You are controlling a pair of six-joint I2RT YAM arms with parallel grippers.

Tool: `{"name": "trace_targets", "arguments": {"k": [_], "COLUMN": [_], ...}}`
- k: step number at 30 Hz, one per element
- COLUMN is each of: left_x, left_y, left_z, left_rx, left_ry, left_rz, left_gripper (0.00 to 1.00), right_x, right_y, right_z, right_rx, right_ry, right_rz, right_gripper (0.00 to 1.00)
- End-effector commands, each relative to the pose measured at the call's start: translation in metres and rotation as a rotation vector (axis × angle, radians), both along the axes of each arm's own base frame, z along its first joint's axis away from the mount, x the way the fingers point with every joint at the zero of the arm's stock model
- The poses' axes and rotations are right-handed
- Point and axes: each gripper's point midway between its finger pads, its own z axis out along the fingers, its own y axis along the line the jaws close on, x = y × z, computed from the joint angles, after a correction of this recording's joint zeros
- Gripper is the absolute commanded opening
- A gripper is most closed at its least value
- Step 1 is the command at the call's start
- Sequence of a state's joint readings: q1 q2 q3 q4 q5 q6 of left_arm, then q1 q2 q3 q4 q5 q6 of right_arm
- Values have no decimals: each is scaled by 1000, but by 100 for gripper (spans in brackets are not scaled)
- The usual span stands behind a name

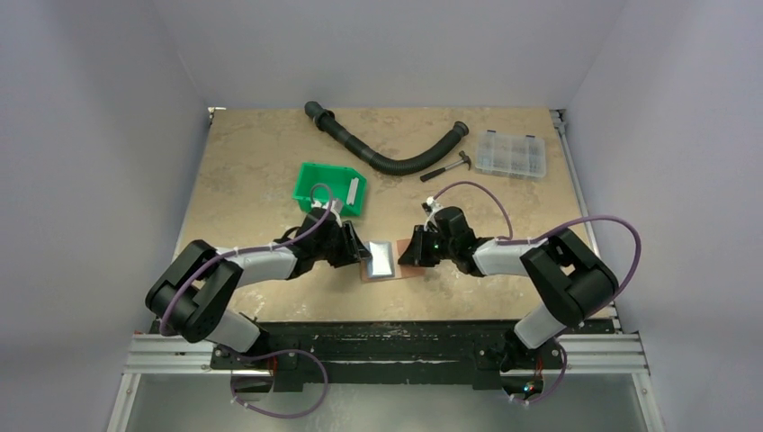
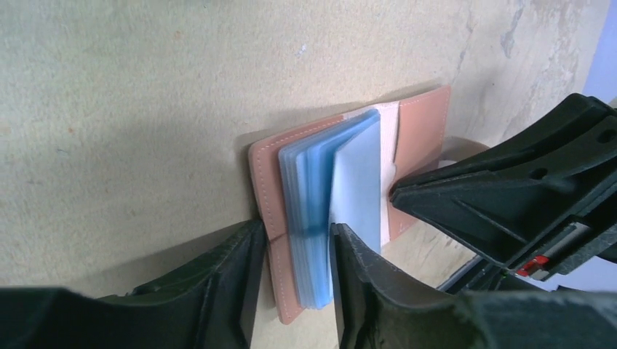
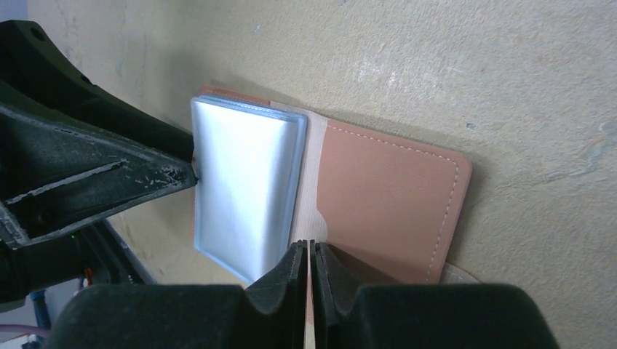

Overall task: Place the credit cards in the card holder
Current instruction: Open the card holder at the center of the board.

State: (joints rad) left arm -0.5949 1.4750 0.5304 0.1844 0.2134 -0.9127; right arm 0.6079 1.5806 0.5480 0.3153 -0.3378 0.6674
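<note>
My left hand [image 2: 297, 240] is closing on the card holder [image 3: 393, 196]. Its two fingers [image 2: 233, 280] stand either side of one reddish-brown cover and the stack of clear bluish sleeves [image 2: 320, 189] bound inside it. The stack is not yet squeezed between them. My right hand [image 3: 310, 251] faces it from the other side, the jaws pinched almost together on the holder's inner face, at the pale strip [image 3: 315, 174] that runs down its middle; only a thin sliver shows between them. The card holder lies open between my two hands, inner face up, on the tabletop [image 1: 270, 162]. Its other cover is spread flat out to the side of my right fingertips, the stitched border plain to see. The tip of my left hand touches the outer edge of the sleeves, opposite my right. Just beyond my left hand sits a green bin [image 1: 315, 180]. Farther off, well beyond both hands, a black ribbed hose [image 1: 378, 160] curves across the tabletop. Beyond my right hand, near the far edge, lie a small hammer [image 1: 447, 167] and, just beside it, a clear compartment box [image 1: 511, 153].
</note>
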Motion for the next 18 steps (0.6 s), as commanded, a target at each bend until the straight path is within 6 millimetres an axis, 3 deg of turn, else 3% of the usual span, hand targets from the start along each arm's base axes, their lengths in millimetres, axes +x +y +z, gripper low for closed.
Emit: {"name": "trace_targets", "arguments": {"k": [1,6,10,18], "left_x": [-13,-8,-10,-13], "left_y": [-9,-39,-60,-73], "left_z": [-11,19,46,69], "left_rx": [-37,-159,-221,-275], "left_ry": [54,-20,-87,-127], "left_rz": [-28,-81,-119,-138], "left_gripper": [37,19,12,0], "right_x": [-20,-20,-20,-20], "right_y": [-9,-1,4,0], "right_z": [-36,-37,-35,-23], "right_rx": [-65,-30,-3,-20], "right_ry": [87,102,110,96], "right_rz": [12,27,34,34], "right_gripper": [14,14,14,19]}}
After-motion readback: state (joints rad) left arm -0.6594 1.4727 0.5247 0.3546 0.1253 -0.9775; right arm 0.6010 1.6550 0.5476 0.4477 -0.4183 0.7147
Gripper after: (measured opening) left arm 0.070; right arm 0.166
